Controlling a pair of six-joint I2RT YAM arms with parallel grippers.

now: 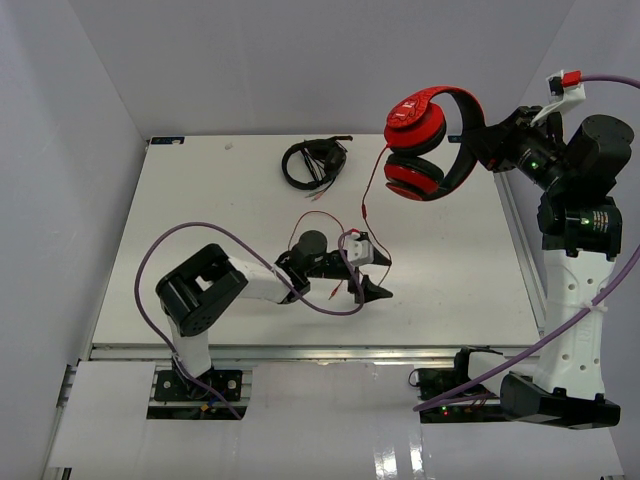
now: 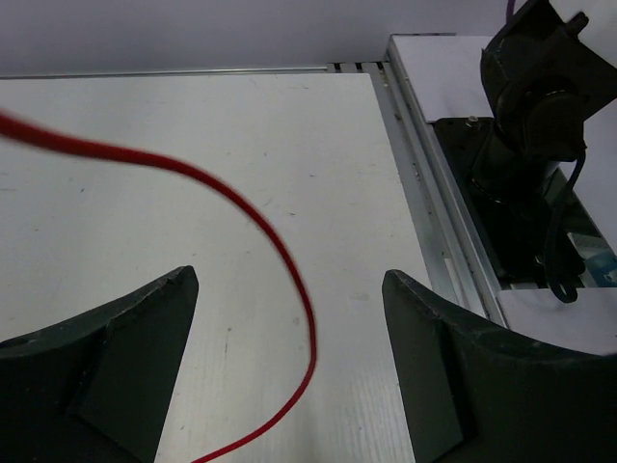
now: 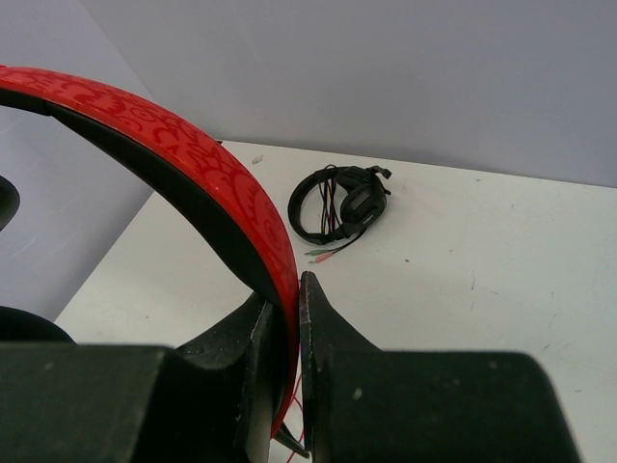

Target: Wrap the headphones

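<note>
The red headphones [image 1: 420, 145] hang in the air over the table's back right, held by the black-lined headband [image 3: 207, 188] in my right gripper [image 1: 487, 143], which is shut on it. Their thin red cable [image 1: 372, 185] drops from the earcups to the table and loops near my left gripper [image 1: 368, 285]. That gripper sits low over the table's middle, open. The cable [image 2: 289, 270] curves across the table between its two fingers [image 2: 145, 338] without touching either.
All-black headphones [image 1: 313, 162] with a bundled cable lie at the table's back centre, also in the right wrist view [image 3: 342, 207]. The metal rail [image 2: 434, 222] of the table's front edge and the right arm's base [image 2: 530, 145] stand beyond the left gripper.
</note>
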